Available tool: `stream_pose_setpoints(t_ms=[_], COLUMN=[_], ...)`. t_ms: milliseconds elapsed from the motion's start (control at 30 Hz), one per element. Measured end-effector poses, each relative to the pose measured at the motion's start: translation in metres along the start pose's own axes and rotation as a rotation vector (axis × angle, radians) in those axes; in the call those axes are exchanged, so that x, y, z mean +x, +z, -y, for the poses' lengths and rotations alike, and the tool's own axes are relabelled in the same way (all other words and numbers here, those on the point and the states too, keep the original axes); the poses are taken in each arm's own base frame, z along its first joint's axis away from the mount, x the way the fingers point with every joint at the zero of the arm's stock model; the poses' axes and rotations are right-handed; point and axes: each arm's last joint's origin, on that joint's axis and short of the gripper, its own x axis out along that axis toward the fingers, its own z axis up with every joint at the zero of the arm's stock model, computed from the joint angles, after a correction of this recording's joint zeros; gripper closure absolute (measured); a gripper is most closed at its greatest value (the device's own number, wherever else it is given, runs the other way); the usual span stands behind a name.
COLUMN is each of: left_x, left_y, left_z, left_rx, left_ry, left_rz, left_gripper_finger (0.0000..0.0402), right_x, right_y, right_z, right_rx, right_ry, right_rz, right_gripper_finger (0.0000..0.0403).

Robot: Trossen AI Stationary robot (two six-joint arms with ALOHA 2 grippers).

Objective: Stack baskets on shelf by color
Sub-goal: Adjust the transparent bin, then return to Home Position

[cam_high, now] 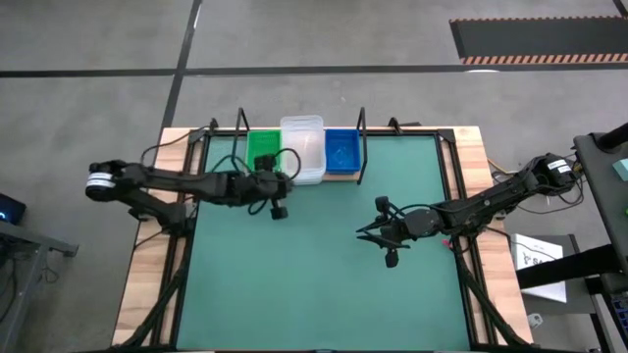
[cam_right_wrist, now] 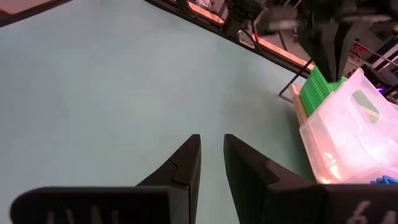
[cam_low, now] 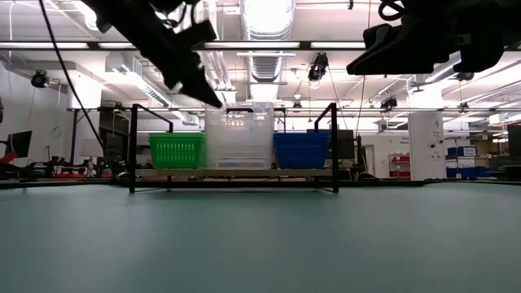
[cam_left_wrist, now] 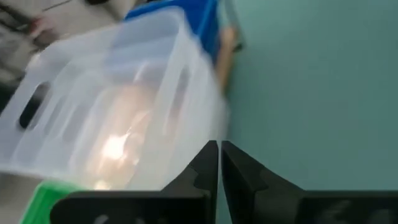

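- Left claw (cam_high: 282, 188) clenched on nothing, above the table (cam_high: 314, 284); just beyond it, the shelf (cam_low: 236, 172) carries the green basket (cam_high: 262, 149), clear baskets (cam_high: 303, 147), and blue basket (cam_high: 341, 151).
- Right claw (cam_high: 371, 231) slightly parted, grasping nothing, well apart from them.

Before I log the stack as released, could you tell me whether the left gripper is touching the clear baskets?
Apart. The left wrist view shows the left gripper, fingers shut on nothing, with the clear baskets just beyond it.

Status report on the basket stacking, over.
Left gripper shut, empty, by the clear stack. Right gripper empty over the mat, slightly apart. Green, clear, blue baskets on shelf. Nothing in the way.
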Motion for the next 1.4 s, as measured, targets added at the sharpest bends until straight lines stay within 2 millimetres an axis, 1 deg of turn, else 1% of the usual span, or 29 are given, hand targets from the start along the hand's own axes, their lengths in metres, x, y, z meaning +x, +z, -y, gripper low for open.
stream_pose_setpoints(t_ms=[100,267,467,567,633,667,733,800,867,1000,1133,1200,1267,1400], left_x=[0.012,0.025,0.027,0.024,0.021,0.019,0.012,0.002,-0.008,-0.026,-0.042,-0.051,-0.061,-0.078], left_y=[-0.006,-0.012,-0.013,-0.011,-0.010,-0.010,-0.008,-0.009,-0.013,-0.033,-0.058,-0.068,-0.074,-0.087], left_z=[-0.002,-0.009,-0.020,-0.021,-0.018,-0.015,-0.006,0.005,0.016,0.031,0.038,0.038,0.037,0.027], left_rx=[0.006,-0.006,-0.055,-0.062,-0.062,-0.060,-0.037,-0.022,-0.027,-0.053,-0.116,-0.131,-0.137,-0.156], left_ry=[0.087,0.131,0.174,0.171,0.126,0.074,-0.124,-0.366,-0.498,-0.519,-0.467,-0.458,-0.469,-0.453], left_rz=[-0.061,-0.110,-0.104,-0.091,-0.073,-0.058,0.005,0.115,0.225,0.369,0.405,0.416,0.459,0.518], left_gripper_finger=[0.0399,0.0401,0.0401,0.0401,0.0401,0.0401,0.0401,0.0401,0.0402,0.0402,0.0402,0.0402,0.0402,0.0402], right_x=[0.000,0.000,0.000,0.000,0.000,0.000,0.000,-0.001,-0.002,-0.007,-0.016,-0.021,-0.025,-0.034], right_y=[0.000,0.000,0.000,0.000,-0.001,-0.003,-0.007,-0.013,-0.020,-0.036,-0.053,-0.057,-0.060,-0.064], right_z=[0.000,0.000,0.000,0.000,0.000,-0.001,-0.002,-0.004,-0.006,-0.010,-0.007,-0.002,0.005,0.019], right_rx=[0.001,0.009,0.010,0.015,0.024,0.025,0.027,0.031,0.037,0.038,0.046,0.053,0.060,0.053], right_ry=[-0.001,-0.001,-0.001,-0.001,0.000,0.002,0.007,0.013,0.010,-0.019,-0.084,-0.127,-0.162,-0.173], right_rz=[0.004,0.003,0.003,0.002,-0.001,-0.007,-0.019,-0.028,-0.011,0.079,0.177,0.211,0.219,0.237], right_gripper_finger=[0.0339,0.0339,0.0339,0.0339,0.0339,0.0339,0.0339,0.0339,0.0339,0.0339,0.0339,0.0339,0.0339,0.0340])
